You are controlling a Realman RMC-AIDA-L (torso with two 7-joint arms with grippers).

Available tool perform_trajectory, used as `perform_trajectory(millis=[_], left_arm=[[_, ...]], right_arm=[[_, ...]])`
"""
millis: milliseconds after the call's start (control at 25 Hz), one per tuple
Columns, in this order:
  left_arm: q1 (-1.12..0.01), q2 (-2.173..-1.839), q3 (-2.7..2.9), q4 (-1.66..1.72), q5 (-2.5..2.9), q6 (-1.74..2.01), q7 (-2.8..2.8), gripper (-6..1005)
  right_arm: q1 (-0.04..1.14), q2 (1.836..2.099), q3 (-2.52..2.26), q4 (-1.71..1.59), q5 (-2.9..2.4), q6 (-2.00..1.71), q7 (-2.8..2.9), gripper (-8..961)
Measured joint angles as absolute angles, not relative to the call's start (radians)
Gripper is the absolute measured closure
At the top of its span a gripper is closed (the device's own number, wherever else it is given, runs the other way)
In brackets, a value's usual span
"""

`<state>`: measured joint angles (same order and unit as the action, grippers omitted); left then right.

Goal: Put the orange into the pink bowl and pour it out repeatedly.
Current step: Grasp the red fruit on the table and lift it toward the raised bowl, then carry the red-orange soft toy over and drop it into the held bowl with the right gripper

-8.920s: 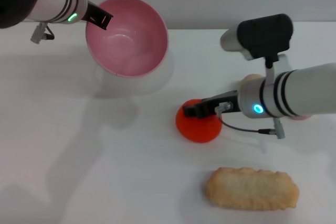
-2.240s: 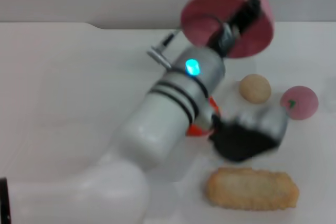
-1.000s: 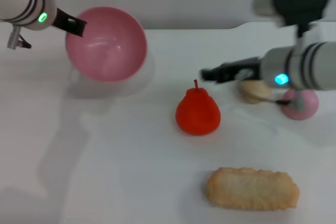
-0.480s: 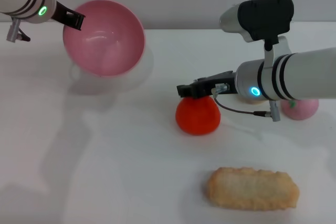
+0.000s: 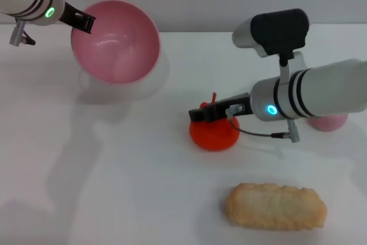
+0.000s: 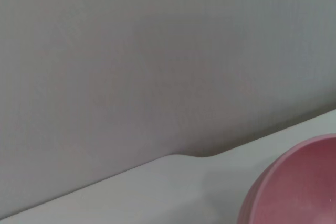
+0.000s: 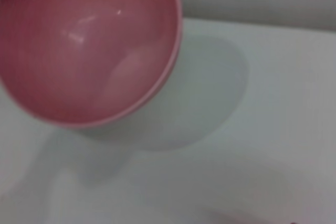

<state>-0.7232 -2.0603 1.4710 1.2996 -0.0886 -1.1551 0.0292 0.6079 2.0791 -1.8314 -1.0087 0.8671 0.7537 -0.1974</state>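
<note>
white arms, black bands, seemingly green and cyan lights

The orange (image 5: 214, 133), bright orange-red with a small stem, sits upright mid-worktop. The glossy pink bowl (image 5: 114, 41) is empty, held tilted, well apart.

We can read no text, label, brand, number or sign on anything here; the surfaces we see are all plain and unmarked.

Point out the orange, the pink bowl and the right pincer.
orange (image 5: 215, 135): head view, on its lower front.
pink bowl (image 5: 114, 44): head view, on its inner wall.
right pincer (image 5: 198, 114): head view, at its tips over the orange.
</note>
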Motion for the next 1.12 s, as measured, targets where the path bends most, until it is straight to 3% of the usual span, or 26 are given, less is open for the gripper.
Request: perform_trajectory(millis=[200,400,920,1120], left_arm=[[-0.728,-2.061,1.484,1.304,-0.090,-1.165,0.028,960],[-0.732,-2.062,1.491,1.307,-0.096,-1.173,0.029,960],[-0.733,-2.062,1.506,1.298,-0.132,-1.175,0.031,960],[-0.735,-2.062,1.520,1.292,-0.203,-1.179,0.062,960]], right_arm=[[0.633,2.077,-1.835,-0.968,0.925,0.795,-0.256,400],[0.578,2.072,-1.829,-1.078,0.902,0.814,-0.283,407],[0.407,2.070,-1.686,-1.378,0.765,0.883,-0.285,737],[0.340,2.075,-1.625,-1.588,0.691,0.951,-0.275,774]])
